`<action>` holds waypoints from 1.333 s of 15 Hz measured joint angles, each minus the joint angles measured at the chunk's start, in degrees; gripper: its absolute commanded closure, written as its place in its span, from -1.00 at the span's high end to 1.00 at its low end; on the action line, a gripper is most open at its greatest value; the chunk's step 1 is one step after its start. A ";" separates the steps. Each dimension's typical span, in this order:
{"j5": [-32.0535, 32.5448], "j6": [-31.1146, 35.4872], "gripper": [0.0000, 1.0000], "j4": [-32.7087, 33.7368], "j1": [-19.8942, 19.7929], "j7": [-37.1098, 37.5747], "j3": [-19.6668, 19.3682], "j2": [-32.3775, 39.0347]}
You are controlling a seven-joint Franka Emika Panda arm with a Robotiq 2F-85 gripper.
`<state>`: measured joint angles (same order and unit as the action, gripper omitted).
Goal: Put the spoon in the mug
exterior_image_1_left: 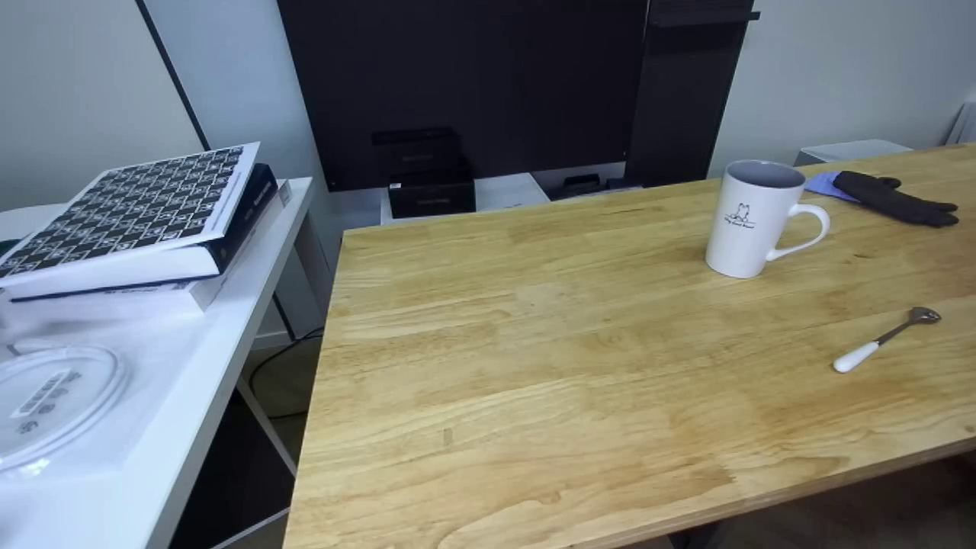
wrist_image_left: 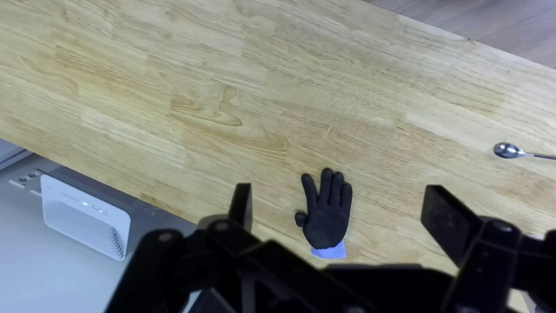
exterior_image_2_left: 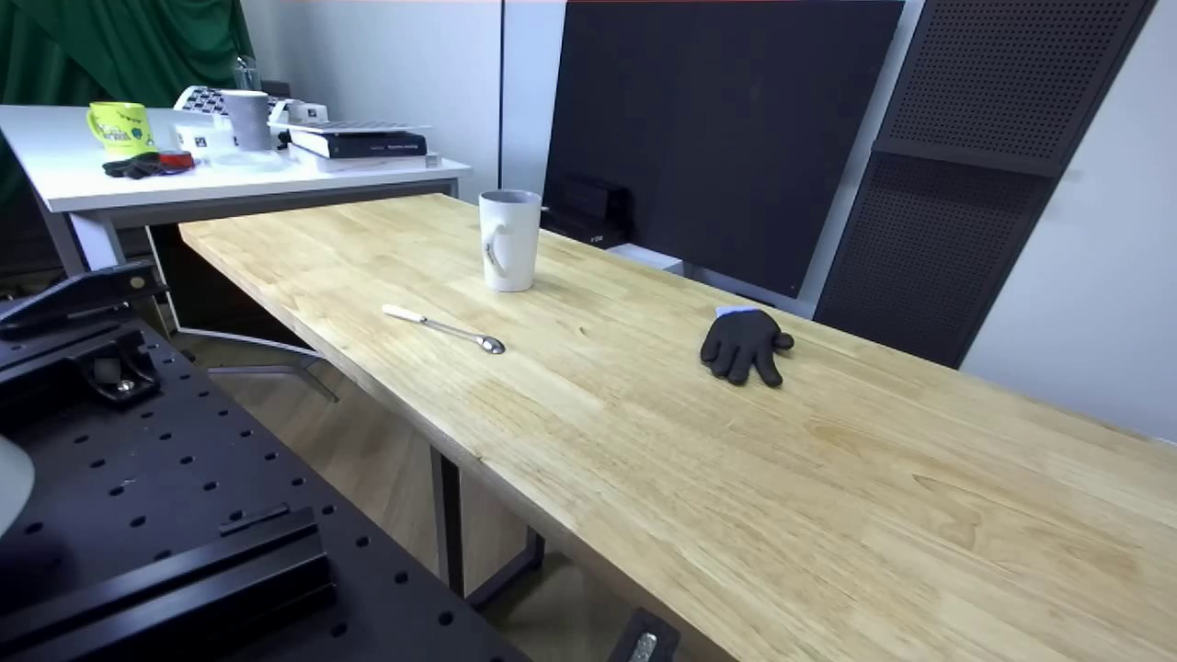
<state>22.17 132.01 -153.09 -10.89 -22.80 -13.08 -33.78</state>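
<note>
In both exterior views the white-handled spoon (exterior_image_1_left: 869, 350) lies whole on the bench (exterior_image_1_left: 534, 366) near the white mug (exterior_image_1_left: 746, 221); wrist view shows just its bowl (wrist_image_left: 506, 150) & some stem (wrist_image_left: 541, 155), w/ end effector (wrist_image_left: 339, 195) spread wide & black glove (wrist_image_left: 326, 222) seen thru the gap.

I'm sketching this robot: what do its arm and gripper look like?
The gripper is black, with two blocky fingers and round greyish pivots at its joints; I make out no cables or lettering. The arm can't be identified; a pale rounded piece at an exterior view's edge may belong to it.
</note>
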 measured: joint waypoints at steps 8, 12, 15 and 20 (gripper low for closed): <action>-5.88 0.18 1.00 -0.04 3.55 14.40 9.39 8.65; -8.02 0.72 1.00 1.57 2.38 31.25 18.58 15.01; -8.70 0.99 1.00 1.88 0.14 43.79 26.10 18.55; -11.82 0.95 1.00 1.89 -0.52 64.30 36.17 23.65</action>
<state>10.35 132.95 -151.20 -11.42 41.50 23.10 -10.13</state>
